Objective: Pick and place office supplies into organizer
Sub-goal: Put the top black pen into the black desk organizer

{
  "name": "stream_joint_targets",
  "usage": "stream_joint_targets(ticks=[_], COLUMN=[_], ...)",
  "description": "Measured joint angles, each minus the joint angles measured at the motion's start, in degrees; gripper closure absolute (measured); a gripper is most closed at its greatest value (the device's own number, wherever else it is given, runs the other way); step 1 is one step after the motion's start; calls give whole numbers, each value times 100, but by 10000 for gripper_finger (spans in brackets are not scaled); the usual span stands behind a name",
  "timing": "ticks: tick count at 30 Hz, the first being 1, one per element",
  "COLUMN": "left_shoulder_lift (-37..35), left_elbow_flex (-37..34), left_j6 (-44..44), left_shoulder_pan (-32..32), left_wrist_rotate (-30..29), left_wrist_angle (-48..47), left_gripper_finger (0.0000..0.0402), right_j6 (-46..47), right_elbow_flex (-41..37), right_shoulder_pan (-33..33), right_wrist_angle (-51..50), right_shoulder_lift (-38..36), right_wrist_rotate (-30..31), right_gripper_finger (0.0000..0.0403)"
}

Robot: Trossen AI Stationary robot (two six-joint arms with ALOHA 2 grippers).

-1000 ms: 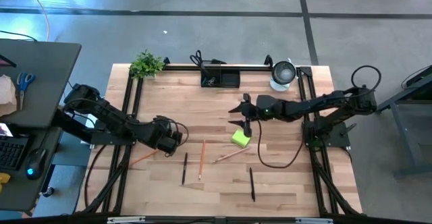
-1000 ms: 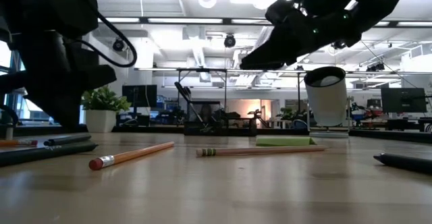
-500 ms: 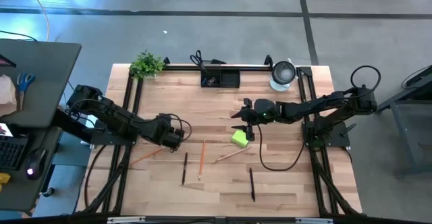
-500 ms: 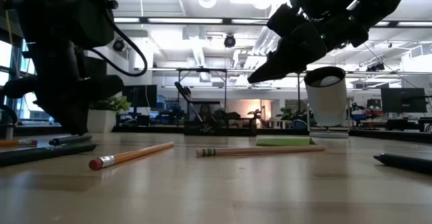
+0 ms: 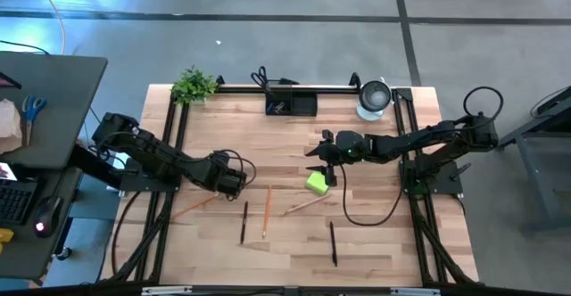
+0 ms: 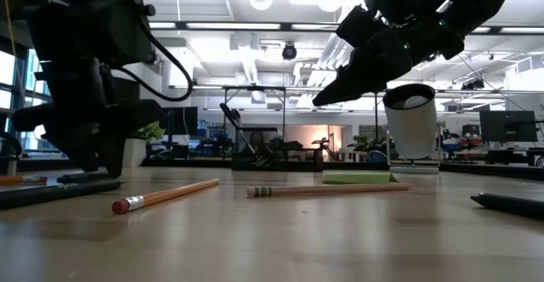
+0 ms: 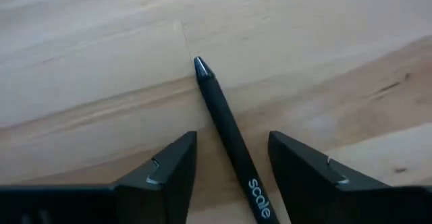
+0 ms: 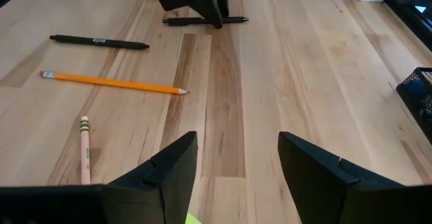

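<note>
Overhead inspection found the left gripper low over the left-centre of the wooden table, and the right gripper just beside the lime-green sticky-note pad. The organizer stood at the table's far edge, between a potted plant and a round cup, with black-handled scissors upright at its left end. An orange pencil, a wooden pencil and two black pens lay loose on the near half of the table. Low view showed the left gripper down at the table surface and the right gripper raised above the pad, with the orange pencil in the foreground. Left wrist view showed the fingers spread apart either side of a black pen lying flat on the wood, touching neither finger. Right wrist view showed that gripper's fingers likewise parted and holding nothing, with bare table between them.
</note>
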Motion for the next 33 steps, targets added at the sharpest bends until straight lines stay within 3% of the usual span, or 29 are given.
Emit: stream_joint_targets(ticks=[4,13,20,26,33], left_shoulder_lift=[-2,-11,-1,-2,-3], left_elbow_flex=[5,10,87,658,1564], left_j6=[140,530,1154,3029,6127], left_shoulder_pan=[0,-4,-2,-2,-4], left_wrist_rotate=[56,53,-28,-367,-853], left_wrist_angle=[14,29,47,469,1171], left_gripper_finger=[259,389,364,395,387], right_j6=[0,-12,-32,-428,-535], right_elbow_flex=[0,0,0,0,345], right_shoulder_pan=[0,0,0,-2,-2], right_wrist_angle=[1,1,-73,-48,4], right_shoulder_lift=[0,0,0,0,0], right_wrist_rotate=[0,0,-2,30,52], right_gripper_finger=[199,199,199,199,199])
